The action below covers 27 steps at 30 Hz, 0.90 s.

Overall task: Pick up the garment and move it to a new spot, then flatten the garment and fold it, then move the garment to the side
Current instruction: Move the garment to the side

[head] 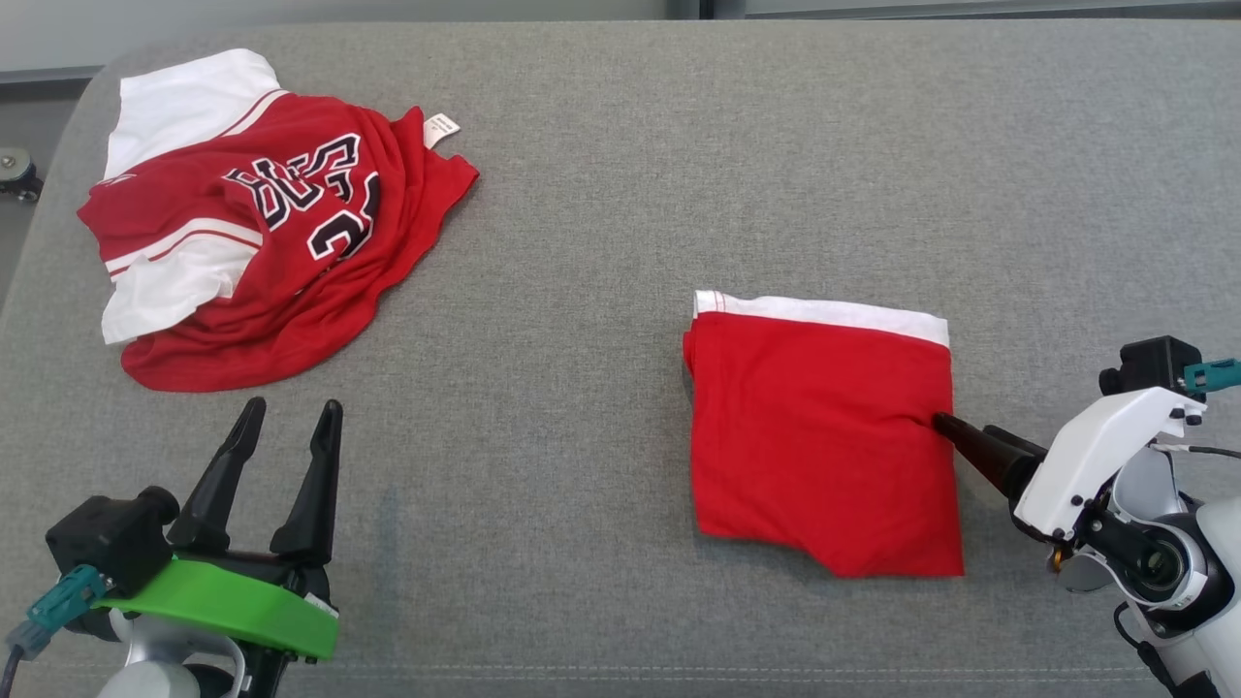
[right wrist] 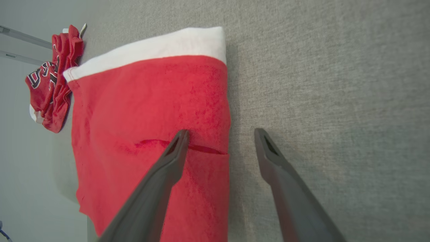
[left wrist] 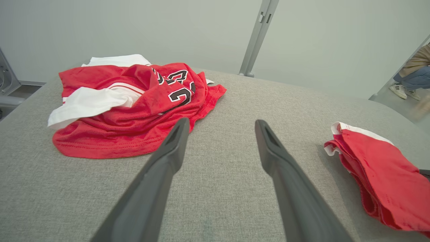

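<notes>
A red garment (head: pixel 824 436) with a white band along its far edge lies folded into a rough square at the centre right of the grey fabric surface (head: pixel 582 194). My right gripper (head: pixel 955 431) is open at the fold's right edge. In the right wrist view, this gripper (right wrist: pixel 220 132) straddles that edge: one finger lies over the red cloth (right wrist: pixel 151 101) by a crease, the other over bare fabric. My left gripper (head: pixel 294 407) stands open at the lower left with nothing between its fingers. In the left wrist view, the left gripper (left wrist: pixel 221 122) points past the folded garment (left wrist: pixel 379 171).
A crumpled red and white jersey (head: pixel 291 233) with black numbers lies at the far left, just beyond my left gripper. The left wrist view shows a grey post (left wrist: pixel 257 33) behind the surface and a person (left wrist: pixel 415 72) crouching at the far right.
</notes>
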Tool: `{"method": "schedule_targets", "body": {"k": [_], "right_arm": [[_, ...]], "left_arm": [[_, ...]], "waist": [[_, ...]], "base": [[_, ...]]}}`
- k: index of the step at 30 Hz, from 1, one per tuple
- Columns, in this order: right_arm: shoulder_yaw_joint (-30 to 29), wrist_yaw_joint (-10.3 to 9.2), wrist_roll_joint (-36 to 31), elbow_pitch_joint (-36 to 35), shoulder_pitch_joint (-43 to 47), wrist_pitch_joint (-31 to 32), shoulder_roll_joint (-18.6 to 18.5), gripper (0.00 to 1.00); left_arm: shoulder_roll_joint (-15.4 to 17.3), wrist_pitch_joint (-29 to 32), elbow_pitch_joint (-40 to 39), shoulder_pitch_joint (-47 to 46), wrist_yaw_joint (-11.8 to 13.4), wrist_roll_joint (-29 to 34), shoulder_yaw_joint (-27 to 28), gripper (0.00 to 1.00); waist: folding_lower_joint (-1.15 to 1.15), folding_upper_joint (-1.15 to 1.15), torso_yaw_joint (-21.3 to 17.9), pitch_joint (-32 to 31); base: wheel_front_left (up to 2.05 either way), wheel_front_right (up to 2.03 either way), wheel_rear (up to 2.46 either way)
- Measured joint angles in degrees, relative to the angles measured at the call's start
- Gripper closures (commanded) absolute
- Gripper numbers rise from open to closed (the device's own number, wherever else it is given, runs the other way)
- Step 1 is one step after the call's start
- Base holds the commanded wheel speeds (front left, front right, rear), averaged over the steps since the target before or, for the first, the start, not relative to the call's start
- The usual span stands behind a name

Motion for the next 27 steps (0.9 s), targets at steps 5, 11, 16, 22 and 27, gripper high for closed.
{"method": "schedule_targets", "body": {"k": [5, 11, 16, 22, 27], "right_arm": [[-0.4, -0.33, 1.1, 2.1, -0.1, 0.9, 0.1, 0.0], [-1.0, -0.26, 3.0, 2.9, -1.2, 2.2, 0.8, 0.27], [-0.2, 1.3, 3.6, 2.9, -2.8, 4.6, 0.0, 1.0], [0.8, 2.13, 4.7, 1.8, -4.4, 10.1, -3.9, 1.0], [1.2, 2.12, 4.3, -0.7, -9.0, 14.4, -7.8, 1.0]], "left_arm": [[-0.1, 0.4, 0.0, -1.1, -0.4, 0.1, -0.7, 0.0], [-1.0, 0.6, 0.5, -2.8, -0.5, 0.2, -1.8, 0.0], [-1.3, 0.4, 1.7, -3.1, -0.5, 0.2, -1.6, 0.0], [-2.3, -0.1, 2.4, -3.0, -0.5, 0.0, -1.6, 0.0], [-2.3, -0.2, 2.4, -3.0, -0.5, -0.3, -1.0, 0.0]], "waist": [[0.0, 0.0, 1.2, 0.9], [0.0, 0.0, 3.3, 1.5], [0.0, 0.0, 4.9, 1.5], [0.0, 0.0, 5.7, 0.8], [0.0, 0.0, 5.5, 1.4]], "base": [[0.0, 0.0, 0.0], [0.0, 0.0, 0.0], [0.0, 0.0, 0.0], [0.0, 0.0, 0.0], [0.0, 0.0, 0.0]]}}
